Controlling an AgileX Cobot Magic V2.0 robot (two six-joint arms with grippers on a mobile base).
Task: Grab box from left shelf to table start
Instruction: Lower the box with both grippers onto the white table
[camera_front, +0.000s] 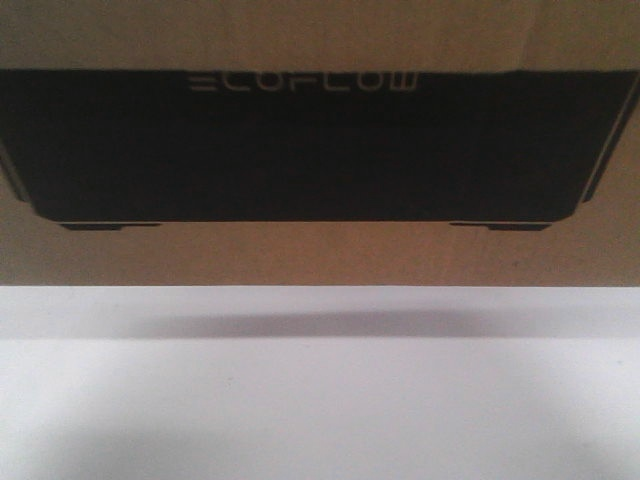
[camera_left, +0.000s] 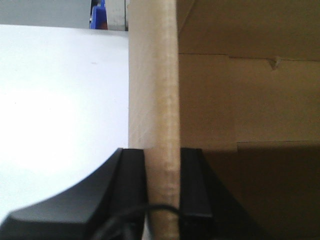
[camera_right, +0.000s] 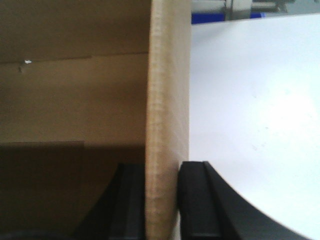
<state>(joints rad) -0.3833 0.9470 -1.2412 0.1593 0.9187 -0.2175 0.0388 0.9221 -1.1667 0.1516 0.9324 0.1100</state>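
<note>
Left hand clamped on the lid flap at the left end of the box, one black finger either side of the cardboard edge. White counter spread out beside it, bit of a blue bin way off past the far edge. Front view basically all carton: brown face, black ECOFLOW panel, bottom edge over the counter with a thin soft shadow below, so can't tell if touching or hovering just above. Right hand same deal, pinching the flap at the right end. Looks like the last bit, setting down. Next up, probably: lower evenly, both ends level, then open both together. Flaps bend easily, so no tilting.
</note>
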